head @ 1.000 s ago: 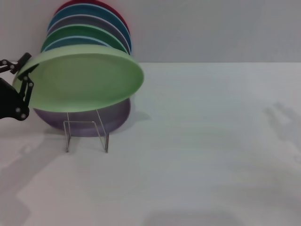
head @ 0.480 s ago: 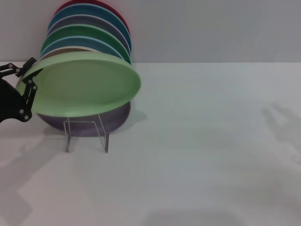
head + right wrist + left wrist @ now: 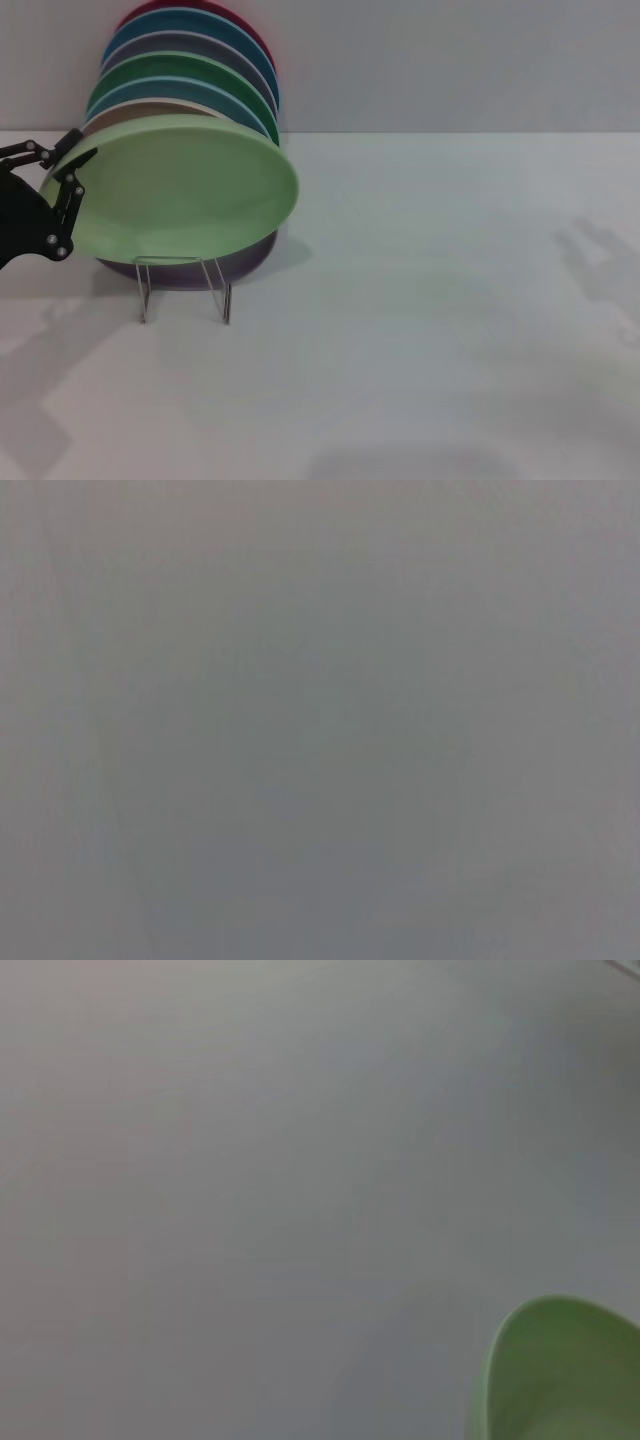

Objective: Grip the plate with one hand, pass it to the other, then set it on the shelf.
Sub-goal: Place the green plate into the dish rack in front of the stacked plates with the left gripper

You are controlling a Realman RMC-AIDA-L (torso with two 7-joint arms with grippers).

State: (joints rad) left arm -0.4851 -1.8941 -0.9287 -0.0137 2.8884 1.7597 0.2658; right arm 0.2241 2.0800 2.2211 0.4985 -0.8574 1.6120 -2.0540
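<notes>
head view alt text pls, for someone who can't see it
The left end effector grips the rim of a light green plate, tilted over a small wire shelf in front of a row of coloured plates. The white table spreads rightward.

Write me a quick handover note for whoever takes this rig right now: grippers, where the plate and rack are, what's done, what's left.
Left gripper: shut on the rim of the light green plate, at the table's left edge.
Right gripper: not in view.
Plate: tilted, held at the front of the row of plates, above the wire rack. Whether it touches the purple plate behind it cannot be told.
Done: plate is gripped and brought to the rack.
Left: seat it in the rack, release, pull the arm away.
</notes>
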